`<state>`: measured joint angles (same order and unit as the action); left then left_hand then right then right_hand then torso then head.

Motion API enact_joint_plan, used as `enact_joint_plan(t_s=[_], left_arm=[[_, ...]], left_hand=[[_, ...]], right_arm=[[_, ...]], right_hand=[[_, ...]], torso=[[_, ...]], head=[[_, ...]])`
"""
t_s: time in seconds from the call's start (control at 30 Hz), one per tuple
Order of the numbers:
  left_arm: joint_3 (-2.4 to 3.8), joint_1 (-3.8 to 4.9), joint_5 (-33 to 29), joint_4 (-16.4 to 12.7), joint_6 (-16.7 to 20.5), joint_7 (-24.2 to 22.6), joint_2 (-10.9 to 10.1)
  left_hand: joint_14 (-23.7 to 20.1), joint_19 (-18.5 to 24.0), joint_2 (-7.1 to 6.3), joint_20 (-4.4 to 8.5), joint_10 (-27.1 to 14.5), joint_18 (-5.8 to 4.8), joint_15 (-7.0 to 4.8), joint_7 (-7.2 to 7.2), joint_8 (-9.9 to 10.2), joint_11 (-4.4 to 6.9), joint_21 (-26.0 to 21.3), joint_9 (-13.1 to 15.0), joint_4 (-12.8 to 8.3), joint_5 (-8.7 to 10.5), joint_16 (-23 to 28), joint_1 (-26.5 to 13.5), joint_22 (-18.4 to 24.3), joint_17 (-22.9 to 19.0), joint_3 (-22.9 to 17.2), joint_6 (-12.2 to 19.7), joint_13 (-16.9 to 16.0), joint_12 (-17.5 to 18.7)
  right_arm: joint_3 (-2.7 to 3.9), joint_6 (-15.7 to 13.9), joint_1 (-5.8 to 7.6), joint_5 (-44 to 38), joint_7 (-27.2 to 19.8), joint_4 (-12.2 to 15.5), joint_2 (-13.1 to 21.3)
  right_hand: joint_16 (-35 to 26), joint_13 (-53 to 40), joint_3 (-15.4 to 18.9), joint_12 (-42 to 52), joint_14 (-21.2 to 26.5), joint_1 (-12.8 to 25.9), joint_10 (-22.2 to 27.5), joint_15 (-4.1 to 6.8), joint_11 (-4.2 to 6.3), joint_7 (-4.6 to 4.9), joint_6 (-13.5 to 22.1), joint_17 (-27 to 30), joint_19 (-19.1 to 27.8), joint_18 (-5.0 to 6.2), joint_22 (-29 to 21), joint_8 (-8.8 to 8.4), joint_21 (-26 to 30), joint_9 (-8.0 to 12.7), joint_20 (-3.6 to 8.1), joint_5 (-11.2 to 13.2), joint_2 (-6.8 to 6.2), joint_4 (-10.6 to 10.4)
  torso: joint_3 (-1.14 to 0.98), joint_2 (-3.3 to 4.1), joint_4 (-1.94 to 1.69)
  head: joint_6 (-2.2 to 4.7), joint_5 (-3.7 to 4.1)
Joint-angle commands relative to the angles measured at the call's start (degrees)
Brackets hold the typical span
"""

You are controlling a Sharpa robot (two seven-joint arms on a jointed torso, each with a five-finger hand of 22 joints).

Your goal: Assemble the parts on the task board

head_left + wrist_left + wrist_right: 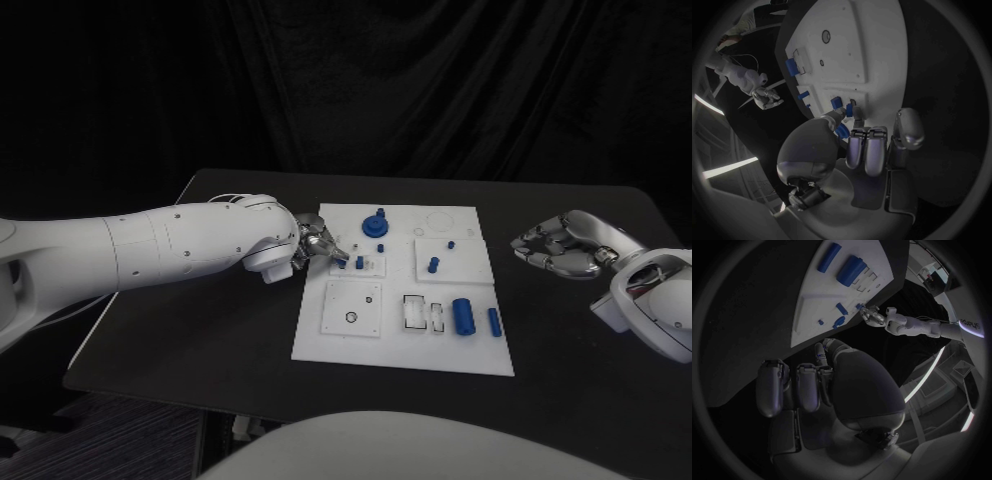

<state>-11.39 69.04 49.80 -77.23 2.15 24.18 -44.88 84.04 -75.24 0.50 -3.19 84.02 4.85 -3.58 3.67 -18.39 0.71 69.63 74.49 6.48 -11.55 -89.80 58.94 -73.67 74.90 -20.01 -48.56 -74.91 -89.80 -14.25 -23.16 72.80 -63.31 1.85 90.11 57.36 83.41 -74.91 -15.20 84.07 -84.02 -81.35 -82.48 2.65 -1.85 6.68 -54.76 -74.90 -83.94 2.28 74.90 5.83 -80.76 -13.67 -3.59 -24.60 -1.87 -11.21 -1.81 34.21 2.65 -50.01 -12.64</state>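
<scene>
White task board seen on black table; blue parts at 4 o'clock. Small blue part pinched by left hand fingers. Right hand fingers curled together, nothing held.

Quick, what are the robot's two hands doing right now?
Left hand: pinching a small blue part over the task board.
Right hand: fingers curled in, holding nothing.

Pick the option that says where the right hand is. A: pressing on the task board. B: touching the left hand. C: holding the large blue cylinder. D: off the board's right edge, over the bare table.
D: the right hand sits beyond the task board, its fingers curled in on nothing.
</scene>
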Motion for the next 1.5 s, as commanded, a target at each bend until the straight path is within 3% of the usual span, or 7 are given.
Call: enact_joint_plan(t_s=[0.03,1.5], left_arm=[[-0.71,-1.05,-0.24,-0.29,-3.66,1.86,-0.23],[-0.72,-1.17,-0.23,-1.45,-4.13,3.83,-1.08]], left_hand=[[5.96,0.29,0.46,-0.09,5.98,1.02,0.43,0.03,0.32,-0.53,-0.2,0.1,-0.06,-0.18,-0.2,0.31,0.07,15.1,0.27,-0.34,-15.09,-0.2],[5.96,0.35,0.61,-0.08,5.98,1.03,0.38,-0.06,0.47,-0.46,-0.48,-0.13,-0.23,0.53,-0.2,1.34,-0.03,15.1,1.12,-0.91,-15.09,-0.2]], right_arm=[[0.04,0.74,-0.17,0.09,1.42,-0.01,0.02],[0.04,2.69,-0.28,0.12,3.29,-0.08,0.09]], right_hand=[[-0.29,-5.43,-0.41,-0.4,-3.67,-0.24,0.44,-0.24,0.15,-0.02,-0.16,-4.24,-1.4,0.42,10.26,-0.24,0.29,0.05,-0.17,-0.21,0.35,-0.1],[-0.57,-3.94,-0.67,-1.44,-3.56,-0.24,1.66,-0.24,0.14,0.01,-0.14,-3.84,-1.2,0.52,10.07,-0.25,0.7,0.09,-0.17,-0.28,0.42,0.05]], torso=[[0.0,0.01,0.01],[0.01,0.0,-0.02]], head=[[0.01,-0.01],[0.01,0.1]])
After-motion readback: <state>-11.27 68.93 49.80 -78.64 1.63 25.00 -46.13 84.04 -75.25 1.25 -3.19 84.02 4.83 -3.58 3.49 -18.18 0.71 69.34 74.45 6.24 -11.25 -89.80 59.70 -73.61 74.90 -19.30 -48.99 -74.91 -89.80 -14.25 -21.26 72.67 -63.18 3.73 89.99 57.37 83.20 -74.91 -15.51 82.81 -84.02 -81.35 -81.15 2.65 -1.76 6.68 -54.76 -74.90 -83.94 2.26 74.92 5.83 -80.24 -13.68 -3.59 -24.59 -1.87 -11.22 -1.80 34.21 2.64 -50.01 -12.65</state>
